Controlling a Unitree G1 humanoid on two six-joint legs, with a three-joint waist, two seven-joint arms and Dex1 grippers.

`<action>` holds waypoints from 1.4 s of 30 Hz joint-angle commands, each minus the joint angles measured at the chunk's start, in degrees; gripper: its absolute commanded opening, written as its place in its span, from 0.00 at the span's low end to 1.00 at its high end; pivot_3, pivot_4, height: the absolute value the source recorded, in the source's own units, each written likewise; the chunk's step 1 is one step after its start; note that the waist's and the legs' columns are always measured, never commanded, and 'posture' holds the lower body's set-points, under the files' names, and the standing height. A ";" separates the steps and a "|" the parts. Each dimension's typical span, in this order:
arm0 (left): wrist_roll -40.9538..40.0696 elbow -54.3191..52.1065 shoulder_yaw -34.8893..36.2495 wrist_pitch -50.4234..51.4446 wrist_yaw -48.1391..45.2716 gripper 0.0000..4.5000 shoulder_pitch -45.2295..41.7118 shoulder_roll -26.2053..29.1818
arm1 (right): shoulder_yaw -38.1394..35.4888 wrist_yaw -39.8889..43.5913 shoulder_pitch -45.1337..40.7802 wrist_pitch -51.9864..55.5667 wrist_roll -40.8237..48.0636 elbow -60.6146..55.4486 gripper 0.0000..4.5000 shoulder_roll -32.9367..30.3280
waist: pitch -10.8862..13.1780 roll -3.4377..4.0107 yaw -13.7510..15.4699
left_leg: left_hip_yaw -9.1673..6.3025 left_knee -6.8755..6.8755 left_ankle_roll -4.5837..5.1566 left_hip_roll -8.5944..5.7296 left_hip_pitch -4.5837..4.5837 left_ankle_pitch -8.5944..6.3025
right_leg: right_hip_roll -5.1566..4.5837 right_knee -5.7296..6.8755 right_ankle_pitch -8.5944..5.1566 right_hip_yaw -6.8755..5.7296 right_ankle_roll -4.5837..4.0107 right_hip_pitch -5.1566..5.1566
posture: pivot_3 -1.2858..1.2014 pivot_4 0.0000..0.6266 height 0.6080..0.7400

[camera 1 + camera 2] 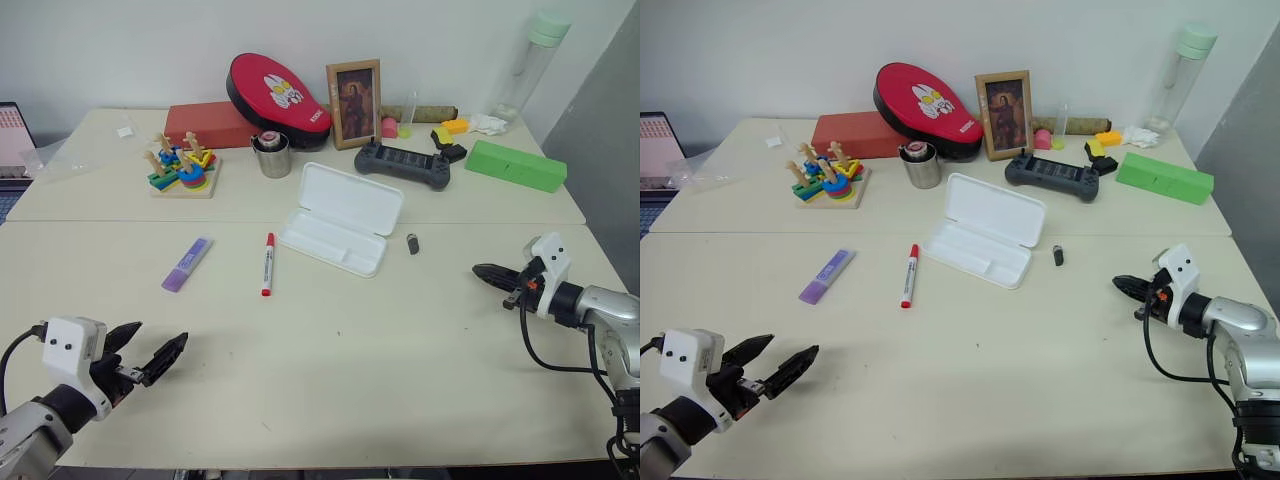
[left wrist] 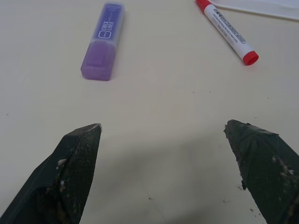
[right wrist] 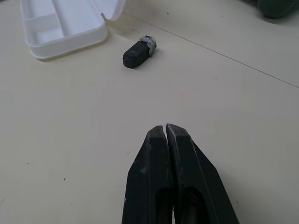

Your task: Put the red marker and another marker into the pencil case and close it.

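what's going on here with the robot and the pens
Nothing is held yet. The pencil case lies open on the table, with the red marker and the purple highlighter lying on the tabletop to its left, both outside it. The left gripper is open, low over the table short of the highlighter. The right gripper is shut and empty, off to the case's right near a small black object.

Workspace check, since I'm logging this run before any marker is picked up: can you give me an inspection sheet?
Surface: cream table, seam across it.
Job's things: slim white red-capped marker and chunky lilac highlighter lying apart; white plastic hinged pencil case open, tray bare.
Clutter: small black object beside the case; green box, grey controller, metal cup, wooden stacking toy, framed picture.
Grippers: left gripper open; right gripper shut, both empty.
Cables: black cable at the right wrist.
Surroundings: white wall.
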 commanded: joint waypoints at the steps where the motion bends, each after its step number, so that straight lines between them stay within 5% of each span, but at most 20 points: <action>1: -0.25 -1.27 1.39 -0.20 0.09 1.00 -0.06 0.60 | -0.99 0.13 -1.10 -0.66 0.76 -1.95 0.01 -0.28 | 0.00 0.00 0.00 | 0.00 0.00 0.00 0.00 0.00 0.00 | 0.00 0.00 0.00 0.00 0.00 0.00 | 0.52 0.24 1.00; 13: -0.26 -1.11 1.13 -0.24 -0.63 1.00 -0.26 0.96 | -0.36 0.02 -1.01 -0.53 0.37 -2.42 0.01 -0.36 | 0.00 0.00 0.00 | 0.00 0.00 0.00 0.00 0.00 0.00 | 0.00 0.00 0.00 0.00 0.00 0.00 | 0.52 0.24 1.00; 28: -8.59 -5.47 13.92 4.87 -18.57 1.00 4.74 15.09 | 8.98 9.20 -3.80 2.35 0.36 -13.91 0.01 -5.01 | 0.01 0.00 -0.06 | 0.01 -0.01 0.00 0.01 0.00 0.00 | 0.00 0.01 -0.02 -0.01 -0.03 -0.05 | 0.52 0.24 1.00; 42: -7.33 -4.81 10.00 5.08 -18.43 1.00 -0.96 15.77 | 16.51 8.01 -10.09 3.04 -1.39 -19.52 0.76 0.23 | 0.01 -0.02 -0.08 | -0.01 -0.02 -0.01 0.02 -0.01 -0.01 | 0.00 0.01 -0.03 -0.03 -0.04 -0.06 | 0.52 0.24 1.00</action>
